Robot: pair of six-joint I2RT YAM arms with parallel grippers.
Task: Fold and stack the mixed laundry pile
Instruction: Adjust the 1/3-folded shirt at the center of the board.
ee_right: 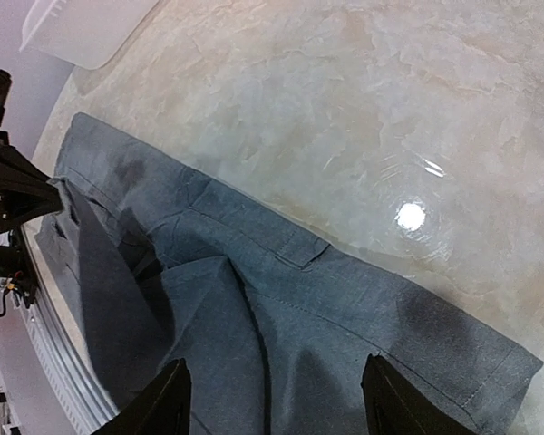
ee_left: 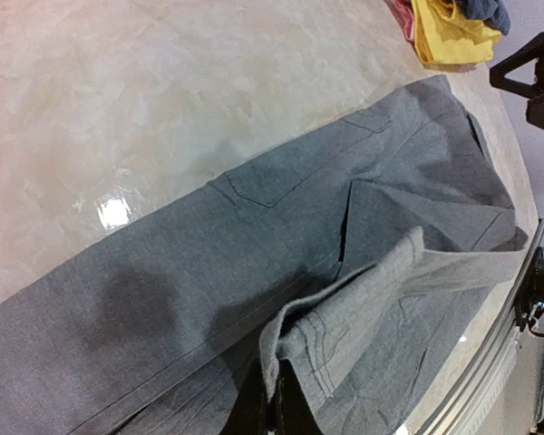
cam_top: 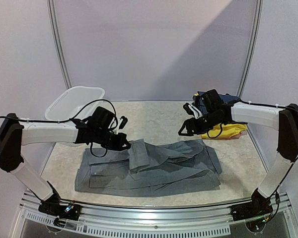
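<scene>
A: State of the left hand (cam_top: pixel 123 144)?

B: Closed tight on a raised flap of the grey trousers (cam_top: pixel 154 171). In the left wrist view the flap's stitched edge climbs to the bottom of the frame. The fingers barely show there, so the pinch is probably on that hem, not certain.

A: Right hand (cam_top: pixel 185 130)?

B: Fingers (ee_right: pixel 168 403) spread wide, nothing between them. It hangs over the right end of the trousers.

A: Where is the laundry?

B: The trousers lie across the middle of the bench (cam_top: pixel 154 111), layers doubled over and creased. The yellow garment (cam_top: pixel 234 130) sits at the far right, navy garment (cam_top: pixel 228 99) on top behind the right hand. A reddish cloth (ee_left: pixel 401 14) touches the yellow one. The white basin (cam_top: pixel 72 101) stands far left, apart from the clothes.
</scene>
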